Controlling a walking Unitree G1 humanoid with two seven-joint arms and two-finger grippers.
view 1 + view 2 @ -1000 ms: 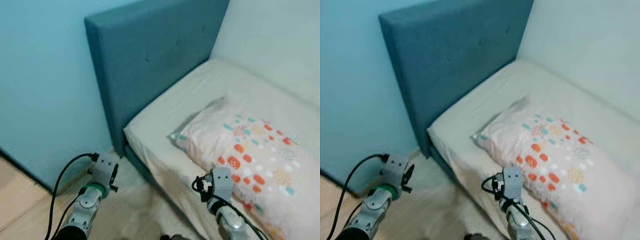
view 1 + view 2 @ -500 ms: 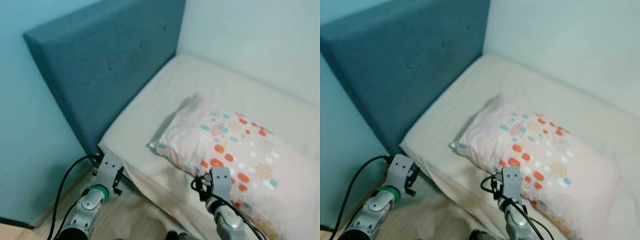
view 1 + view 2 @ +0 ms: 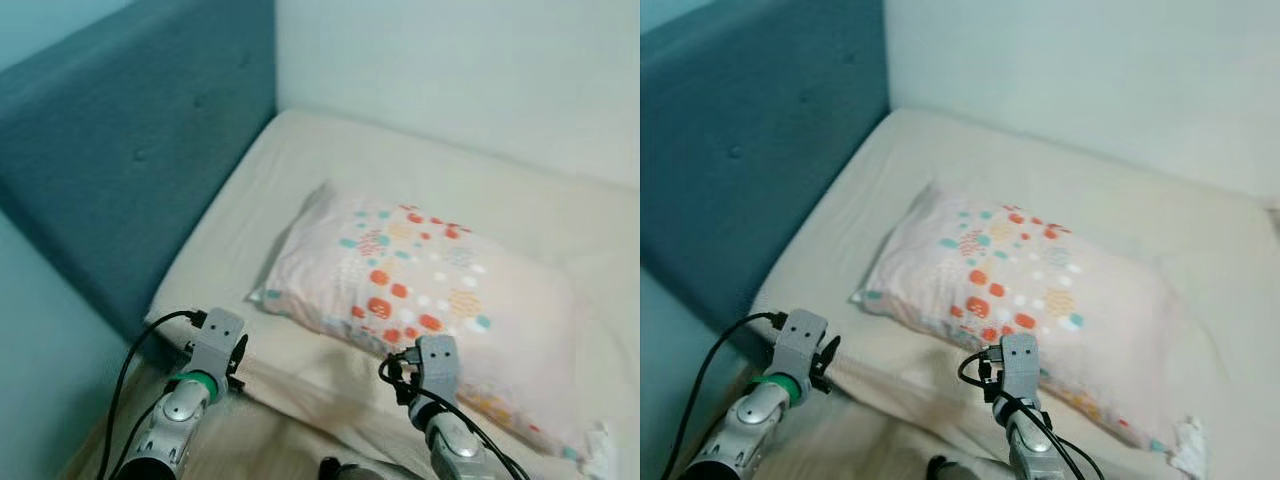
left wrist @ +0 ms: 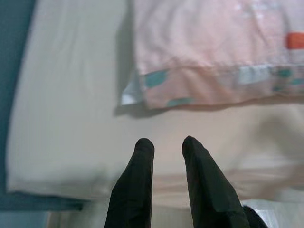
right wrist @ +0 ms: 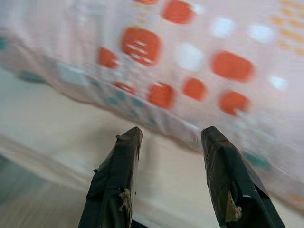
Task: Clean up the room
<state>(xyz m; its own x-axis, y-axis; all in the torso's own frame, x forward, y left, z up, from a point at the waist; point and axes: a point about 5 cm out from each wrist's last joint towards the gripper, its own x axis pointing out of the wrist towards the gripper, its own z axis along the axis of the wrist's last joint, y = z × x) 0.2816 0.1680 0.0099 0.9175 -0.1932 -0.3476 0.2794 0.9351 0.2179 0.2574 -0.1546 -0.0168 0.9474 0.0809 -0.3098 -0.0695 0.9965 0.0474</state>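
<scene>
A pink pillow (image 3: 420, 280) with orange, teal and white spots lies on the cream bed sheet (image 3: 250, 230). The pillow's corner (image 4: 156, 90) lies just ahead of my left gripper (image 4: 167, 145), which hovers open and empty over the sheet near the bed's front edge. My right gripper (image 5: 172, 135) is open too, a short way from the pillow's near long edge (image 5: 156, 95), holding nothing. Both wrists (image 3: 215, 345) (image 3: 435, 365) show low in the head views.
A teal padded headboard (image 3: 110, 170) stands along the left of the bed. A pale wall (image 3: 450, 70) runs behind the mattress. A small crumpled white scrap (image 3: 1188, 445) lies on the sheet at the far right, near the pillow's lower corner.
The camera has swung right: the headboard slid left and more of the bed and wall came into view. Both arms keep the same places in the picture.
</scene>
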